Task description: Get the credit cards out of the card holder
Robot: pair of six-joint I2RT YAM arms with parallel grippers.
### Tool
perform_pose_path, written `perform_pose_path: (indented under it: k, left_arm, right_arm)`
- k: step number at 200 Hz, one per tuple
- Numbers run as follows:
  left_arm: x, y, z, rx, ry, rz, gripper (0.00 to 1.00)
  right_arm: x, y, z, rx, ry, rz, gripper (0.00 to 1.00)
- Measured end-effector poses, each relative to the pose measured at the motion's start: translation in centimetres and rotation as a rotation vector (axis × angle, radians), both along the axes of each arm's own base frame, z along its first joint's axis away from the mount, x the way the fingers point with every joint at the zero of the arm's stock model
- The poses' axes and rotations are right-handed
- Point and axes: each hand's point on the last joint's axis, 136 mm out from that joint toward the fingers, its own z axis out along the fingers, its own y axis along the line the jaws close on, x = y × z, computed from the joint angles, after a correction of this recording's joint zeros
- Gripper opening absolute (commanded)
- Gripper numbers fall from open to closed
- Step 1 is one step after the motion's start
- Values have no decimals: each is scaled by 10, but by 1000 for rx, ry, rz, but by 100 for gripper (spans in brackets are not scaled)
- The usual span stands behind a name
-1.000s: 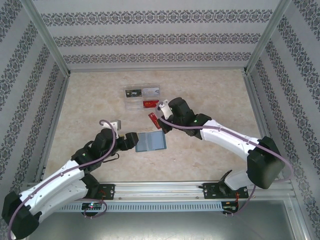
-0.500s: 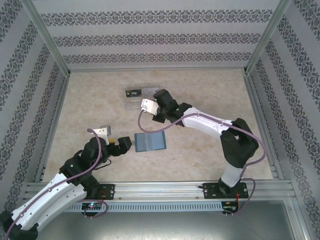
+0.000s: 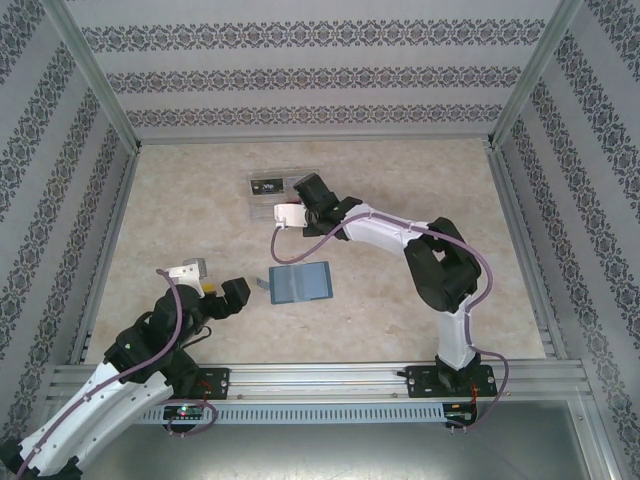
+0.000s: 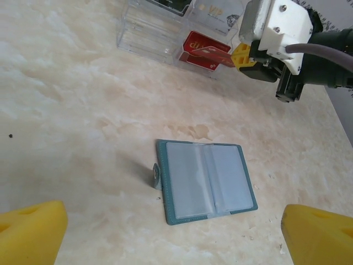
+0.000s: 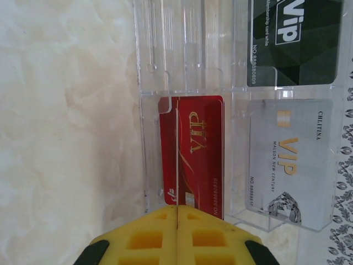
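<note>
The right gripper (image 5: 176, 215), closed on a red card (image 4: 212, 53), holds it edge-on over the tray (image 5: 165, 49) to drop it; the holder (image 4: 205, 179) lies open at the tray's 6 o'clock, the left gripper (image 4: 175, 237) wide open, empty

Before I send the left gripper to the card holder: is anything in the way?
Nothing visible. Only bare table lies between the open left gripper and the opened card holder. The right gripper holds a red card over the clear tray, off that path.
</note>
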Motion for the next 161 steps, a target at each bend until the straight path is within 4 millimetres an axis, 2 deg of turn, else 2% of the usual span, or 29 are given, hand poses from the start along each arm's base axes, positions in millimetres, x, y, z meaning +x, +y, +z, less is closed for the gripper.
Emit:
perform_pose_path:
  k: [69,137,155,161]
  left_arm:
    - [0,4,-2,11,4,16,100]
    - [0,4,-2,12,4,16,100]
    - [0,4,-2,12,4,16,100]
    - [0,4,-2,12,5,16,100]
  right_arm:
    - [16,4,2,-8,-24,8,0]
    - [20,7,-20,-28,7,4,0]
    - [22,9,-20,-25,8,-2,8]
    - [23,9,-20,-23,7,-7,13]
